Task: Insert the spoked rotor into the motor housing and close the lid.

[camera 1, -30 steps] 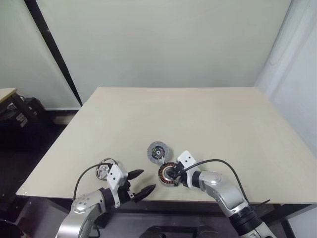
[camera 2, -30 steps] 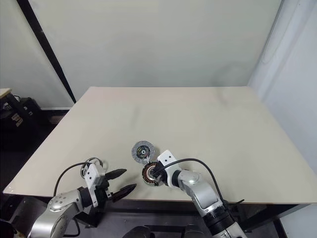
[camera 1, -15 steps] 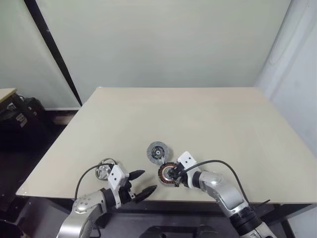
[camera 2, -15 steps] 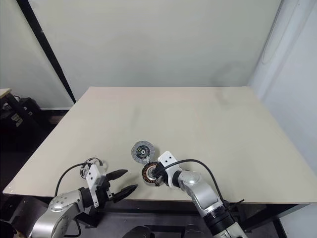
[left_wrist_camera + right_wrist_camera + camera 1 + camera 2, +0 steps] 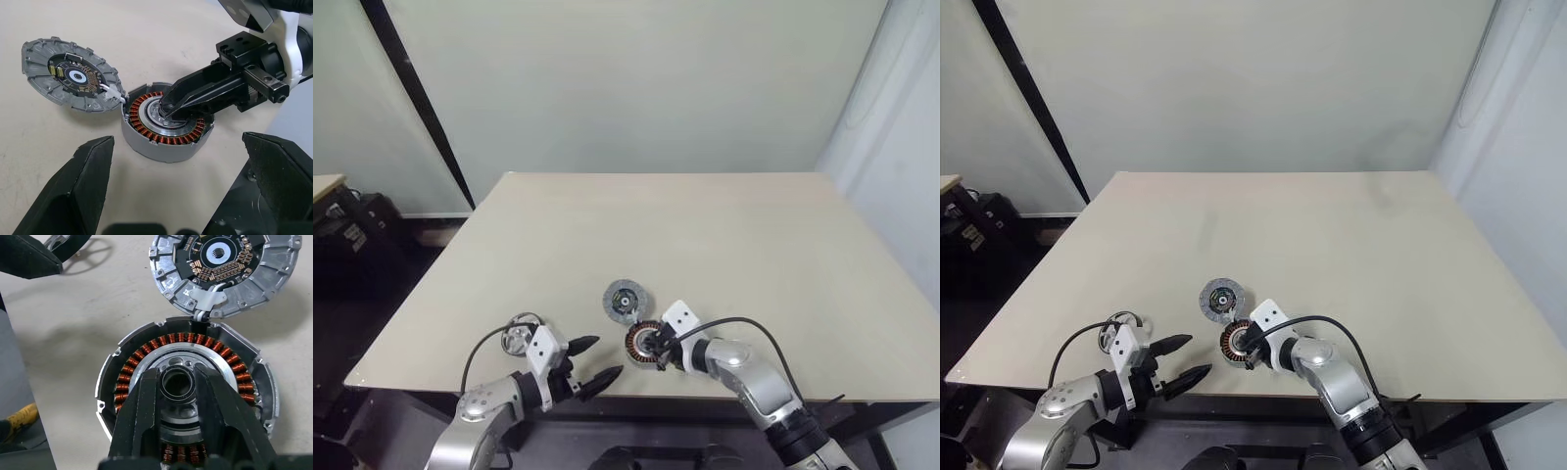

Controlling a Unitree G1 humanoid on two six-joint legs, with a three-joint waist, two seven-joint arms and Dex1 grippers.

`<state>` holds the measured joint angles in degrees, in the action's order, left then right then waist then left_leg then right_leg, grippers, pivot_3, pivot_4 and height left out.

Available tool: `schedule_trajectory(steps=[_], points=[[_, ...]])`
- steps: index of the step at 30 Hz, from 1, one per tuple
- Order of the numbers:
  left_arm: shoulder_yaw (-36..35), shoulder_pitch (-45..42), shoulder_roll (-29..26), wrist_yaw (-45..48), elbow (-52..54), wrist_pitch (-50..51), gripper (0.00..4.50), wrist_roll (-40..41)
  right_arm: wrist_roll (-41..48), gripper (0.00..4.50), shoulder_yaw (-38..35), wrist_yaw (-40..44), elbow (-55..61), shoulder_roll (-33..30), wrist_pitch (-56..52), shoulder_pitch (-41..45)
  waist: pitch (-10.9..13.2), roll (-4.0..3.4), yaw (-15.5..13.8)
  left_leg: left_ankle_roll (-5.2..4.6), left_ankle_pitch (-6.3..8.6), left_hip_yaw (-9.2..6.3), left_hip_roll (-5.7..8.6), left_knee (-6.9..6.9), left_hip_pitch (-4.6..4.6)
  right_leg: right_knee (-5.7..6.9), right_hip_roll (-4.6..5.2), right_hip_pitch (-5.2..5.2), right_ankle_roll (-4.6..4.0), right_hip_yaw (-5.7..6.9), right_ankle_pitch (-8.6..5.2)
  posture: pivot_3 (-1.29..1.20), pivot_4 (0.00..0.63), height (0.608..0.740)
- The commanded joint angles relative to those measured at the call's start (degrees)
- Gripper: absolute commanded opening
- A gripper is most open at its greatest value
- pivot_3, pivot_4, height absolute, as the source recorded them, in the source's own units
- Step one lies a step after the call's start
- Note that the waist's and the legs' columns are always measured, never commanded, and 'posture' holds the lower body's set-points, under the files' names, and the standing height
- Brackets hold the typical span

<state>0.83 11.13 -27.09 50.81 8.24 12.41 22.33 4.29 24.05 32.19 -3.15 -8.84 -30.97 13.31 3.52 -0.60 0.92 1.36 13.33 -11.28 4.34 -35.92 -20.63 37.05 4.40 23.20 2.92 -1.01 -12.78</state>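
Nearest the table (image 5: 783, 255) front edge, the left gripper (image 5: 595, 360) hangs just off the edge w/ its two black fingers spread wide and nothing between them, pointing across toward the housing. Just beyond it, near the front-left corner, sits the spoked rotor (image 5: 519, 336), flat on the table and untouched, well apart from the housing. To the right, also close to the front edge, is the motor housing (image 5: 188, 382), copper windings facing up. The right gripper (image 5: 177, 406) has come in low over it, and its fingers are pinched on the raised ring of the centre hub (looks like a steadying hold on the housing, not a lift). Just beyond the housing, touching its far rim and tied to it by a short white lead, the lid (image 5: 224, 269) lies flipped open w/ its circuit face up. Judging from this, the step in hand is bracing the housing; the insert hasn't begun. The next move prob. calls for the left gripper to swing back to the rotor, close on its rim, carry it over and centre it on the hub. The right fingers sit exactly where the rotor must seat, so they'd need to clear off or shift to the outer wall first. Lid closes last, w/ care for the lead.
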Motion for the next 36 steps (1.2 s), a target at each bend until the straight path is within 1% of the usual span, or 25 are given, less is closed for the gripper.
schedule_trajectory(steps=[1, 36], points=[[-0.7, -0.3, -0.2, -0.2, 1.0, -1.1, 4.50, 0.1, -0.6, 0.69, 0.6, 0.5, 0.4, 0.1, 0.6, 0.3, 0.0, 0.00, 0.0, 0.00, 0.00, 0.00, -0.01, 0.00, 0.00, 0.00, -0.01, 0.00, -0.01, -0.01, 0.00, 0.00, 0.000, 0.740], [-0.4, -0.8, 0.5, -0.4, 0.6, -1.5, 4.50, 0.0, -2.6, 0.69, 0.3, 0.1, -1.3, 0.2, 2.1, 1.5, 0.0, -0.01, 0.0, 0.01, 0.00, 0.06, -0.17, -0.05, 0.03, 0.00, -0.31, 0.00, -0.14, -0.23, 0.07, 0.00, 0.000, 0.740]])
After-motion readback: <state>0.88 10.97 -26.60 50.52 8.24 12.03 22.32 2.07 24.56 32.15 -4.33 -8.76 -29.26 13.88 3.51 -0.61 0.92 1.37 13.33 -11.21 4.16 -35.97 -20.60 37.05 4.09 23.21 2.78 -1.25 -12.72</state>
